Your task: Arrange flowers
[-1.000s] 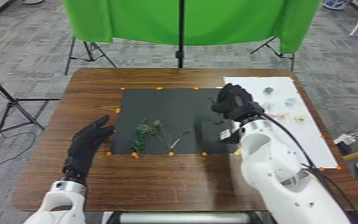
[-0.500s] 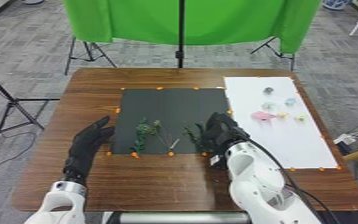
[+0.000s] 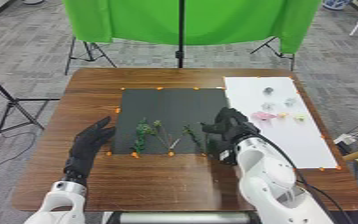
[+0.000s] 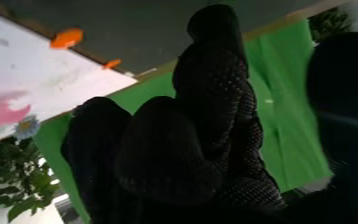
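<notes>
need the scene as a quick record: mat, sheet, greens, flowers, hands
mat: dark, on the table
sheet: white, right of the mat
greens: sprigs laid on the mat's nearer half
flowers: pink one and smaller blooms on the sheet
left_hand: left hand at the mat's left edge
right_hand: right hand over the mat's right edge

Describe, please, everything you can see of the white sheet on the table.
The white sheet is a long, paper-like rectangle lying flat on the table's right side, beside the dark mat. Orange markers dot its edges. Small flower heads rest on its middle and far parts, the pink one largest. The right arm hides its near left corner.
</notes>
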{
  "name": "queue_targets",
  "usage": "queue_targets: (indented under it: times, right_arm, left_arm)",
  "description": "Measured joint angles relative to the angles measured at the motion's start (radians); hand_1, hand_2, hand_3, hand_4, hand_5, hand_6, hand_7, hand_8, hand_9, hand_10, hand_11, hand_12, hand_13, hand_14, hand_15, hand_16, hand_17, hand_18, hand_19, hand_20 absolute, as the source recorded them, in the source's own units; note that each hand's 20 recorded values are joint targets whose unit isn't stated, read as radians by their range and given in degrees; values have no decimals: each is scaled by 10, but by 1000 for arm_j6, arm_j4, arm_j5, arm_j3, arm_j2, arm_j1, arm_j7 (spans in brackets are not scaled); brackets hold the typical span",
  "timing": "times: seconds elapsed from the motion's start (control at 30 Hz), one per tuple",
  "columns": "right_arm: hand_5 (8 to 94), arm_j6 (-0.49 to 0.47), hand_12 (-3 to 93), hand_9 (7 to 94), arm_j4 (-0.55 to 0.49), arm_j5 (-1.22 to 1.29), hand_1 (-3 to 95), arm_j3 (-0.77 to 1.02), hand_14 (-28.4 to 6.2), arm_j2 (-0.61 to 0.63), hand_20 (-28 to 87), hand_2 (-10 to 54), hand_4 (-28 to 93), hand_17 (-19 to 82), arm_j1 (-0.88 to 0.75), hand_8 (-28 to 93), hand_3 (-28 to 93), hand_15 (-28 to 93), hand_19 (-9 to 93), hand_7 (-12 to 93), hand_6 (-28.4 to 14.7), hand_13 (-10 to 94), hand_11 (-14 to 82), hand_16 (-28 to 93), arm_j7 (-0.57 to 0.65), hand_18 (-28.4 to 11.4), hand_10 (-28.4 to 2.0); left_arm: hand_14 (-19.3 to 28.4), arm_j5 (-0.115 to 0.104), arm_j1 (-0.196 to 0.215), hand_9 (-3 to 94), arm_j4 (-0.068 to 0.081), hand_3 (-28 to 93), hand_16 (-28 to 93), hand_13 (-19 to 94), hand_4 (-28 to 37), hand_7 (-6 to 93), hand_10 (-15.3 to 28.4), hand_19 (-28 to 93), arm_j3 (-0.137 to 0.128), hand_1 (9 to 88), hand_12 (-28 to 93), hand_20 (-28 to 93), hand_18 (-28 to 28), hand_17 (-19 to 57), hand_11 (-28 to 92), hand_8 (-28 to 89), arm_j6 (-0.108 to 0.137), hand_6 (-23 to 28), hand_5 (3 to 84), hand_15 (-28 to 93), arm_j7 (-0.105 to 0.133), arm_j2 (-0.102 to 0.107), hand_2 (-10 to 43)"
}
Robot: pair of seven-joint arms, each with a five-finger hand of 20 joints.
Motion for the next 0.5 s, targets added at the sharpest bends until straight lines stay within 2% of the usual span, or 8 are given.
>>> queue_targets:
  times: [0.07, 0.17, 0.33, 0.5]
  right_arm:
    - [712, 0, 273, 888, -6, 1, 235, 12, -31, 2, 650, 30, 2, 709, 0, -53, 690, 655, 932, 164, -29, 937, 481, 308, -20, -121, -121]
    - [687, -15, 273, 895, -11, 39, 204, 24, -36, 8, 655, 76, 44, 707, 5, -66, 705, 658, 932, 138, -12, 937, 476, 308, -86, -128, -126]
    - [680, -101, 274, 901, 3, 111, 185, -12, -41, 20, 662, 101, 94, 707, 57, -69, 708, 662, 932, 130, -8, 937, 471, 307, -134, -134, -129]
    - [675, -122, 276, 901, 38, 101, 184, -51, -43, 16, 666, 108, 104, 706, 105, -73, 705, 665, 932, 123, -6, 937, 469, 306, -127, -137, -130]
  left_arm:
    - [147, 0, 0, 452, 0, 656, 27, 347, -259, 78, 130, 57, 0, 213, 123, 212, 123, 71, 149, -65, -1, 32, 410, 100, 0, 0, -12]
    - [147, 0, 0, 451, 0, 656, 27, 348, -258, 78, 129, 57, 1, 213, 122, 212, 123, 71, 147, -65, -1, 32, 409, 100, -1, 0, -11]
    - [147, 0, -2, 451, 0, 654, 27, 348, -256, 76, 130, 57, 3, 213, 123, 212, 124, 71, 147, -66, -3, 32, 410, 100, -3, 0, -10]
    - [147, 0, -4, 451, 0, 655, 27, 347, -256, 76, 130, 57, 5, 213, 122, 212, 124, 71, 147, -65, -5, 33, 409, 99, -3, 1, -11]
